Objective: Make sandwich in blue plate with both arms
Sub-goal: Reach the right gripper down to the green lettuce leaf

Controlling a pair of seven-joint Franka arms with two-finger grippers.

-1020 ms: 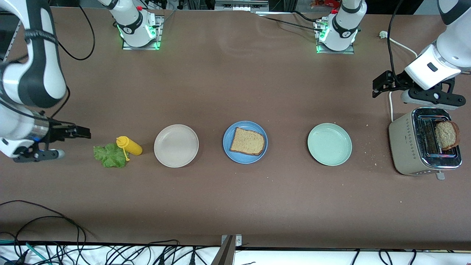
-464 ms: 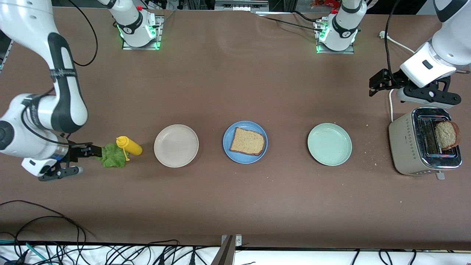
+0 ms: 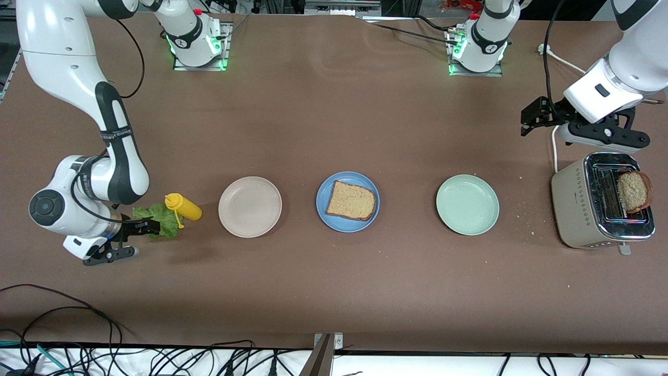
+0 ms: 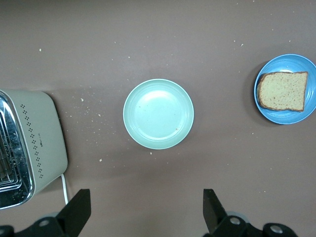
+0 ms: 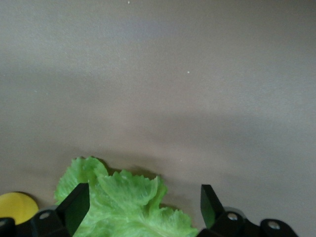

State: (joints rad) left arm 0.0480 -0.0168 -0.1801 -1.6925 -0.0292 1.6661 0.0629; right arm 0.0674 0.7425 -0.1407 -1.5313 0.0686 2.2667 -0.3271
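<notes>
In the front view, the right end effector had swung in from the counter's edge and dropped over the ruffled green lettuce leaf, jaws wide and empty. One brown bread slice lay on the round sky-blue plate; another stood in the beige toaster. The left end effector waited beside the toaster, jaws wide. The left wrist view showed that plate (layering pending). In the right wrist view, open fingers straddled the lettuce.
</notes>
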